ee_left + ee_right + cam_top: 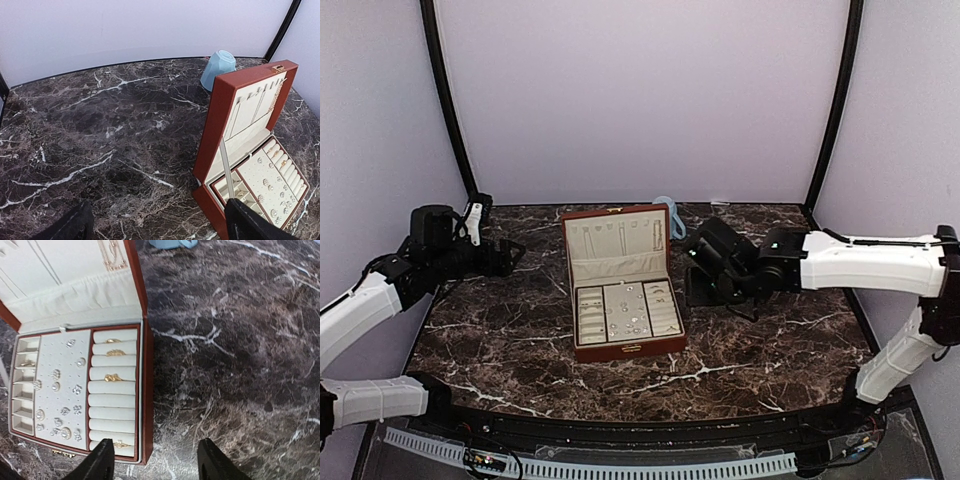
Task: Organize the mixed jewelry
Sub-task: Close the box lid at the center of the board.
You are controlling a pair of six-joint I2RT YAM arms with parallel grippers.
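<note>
The mixed jewelry (60, 390) lies in an open reddish-brown wooden box (625, 350) at the table's middle. Pale studs sit on the middle pad, gold rings (114, 377) in the roll slots, and chains hang in the upright lid (617, 240). My right gripper (157, 462) hovers just right of the box, open, with only marble between its fingers (102, 462). It shows in the top view too, right gripper (698, 275). My left gripper (505, 257) stays at the table's left, well away from the box, open and empty. From the left wrist, the left gripper (160, 227) frames bare marble with the box (220, 125) to its right.
A light-blue mug (668, 212) lies behind the box's right rear corner, near the back wall; the mug (218, 67) appears in the left wrist view as well. Dark marble table (500, 340) stretches on both sides of the box. Black frame posts stand at the back corners.
</note>
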